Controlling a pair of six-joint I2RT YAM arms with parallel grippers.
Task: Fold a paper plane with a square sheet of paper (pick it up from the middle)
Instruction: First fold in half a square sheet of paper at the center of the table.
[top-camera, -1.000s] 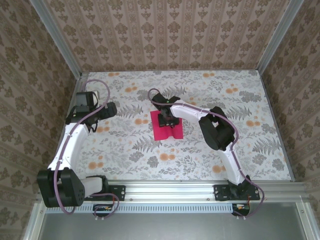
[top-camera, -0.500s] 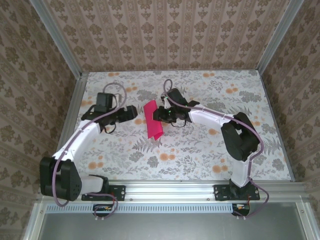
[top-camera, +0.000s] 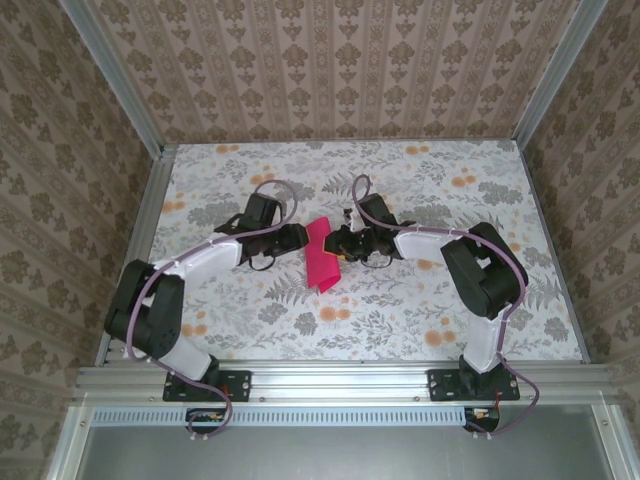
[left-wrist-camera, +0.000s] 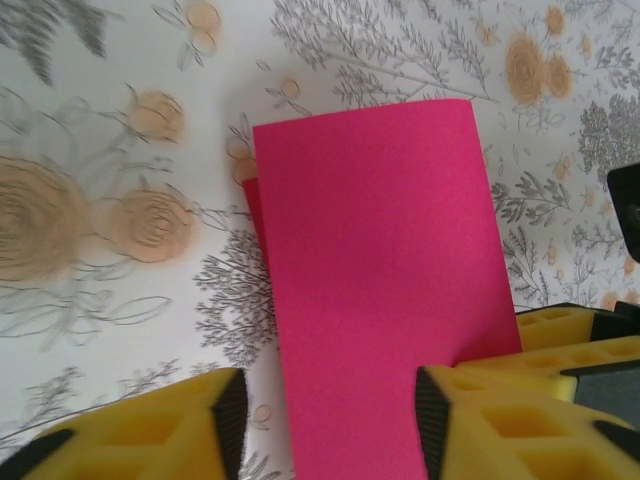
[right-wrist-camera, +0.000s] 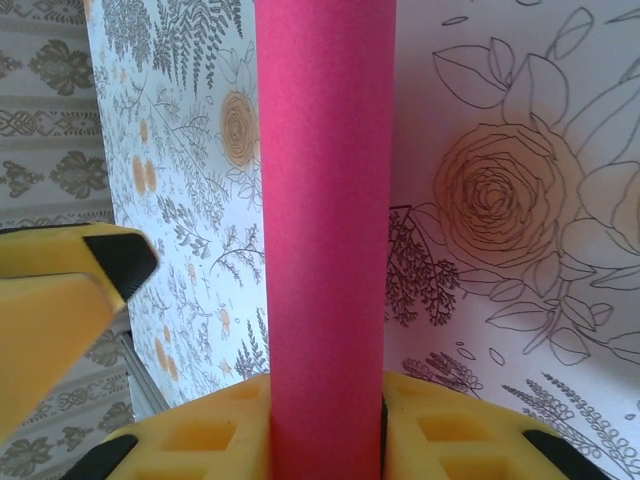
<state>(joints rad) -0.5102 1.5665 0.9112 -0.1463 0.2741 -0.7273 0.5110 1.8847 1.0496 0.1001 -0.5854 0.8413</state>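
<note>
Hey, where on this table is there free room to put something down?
Bare: the far strip of the table along the back wall, and the near middle along the front rail. Crowded: the centre, where the left pincer and right pincer meet at the paper.

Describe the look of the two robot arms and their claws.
The left arm and right arm have white links, black joints and purple cables. The left claw and right claw have blocky yellow fingers with recessed pockets and black edges.
</note>
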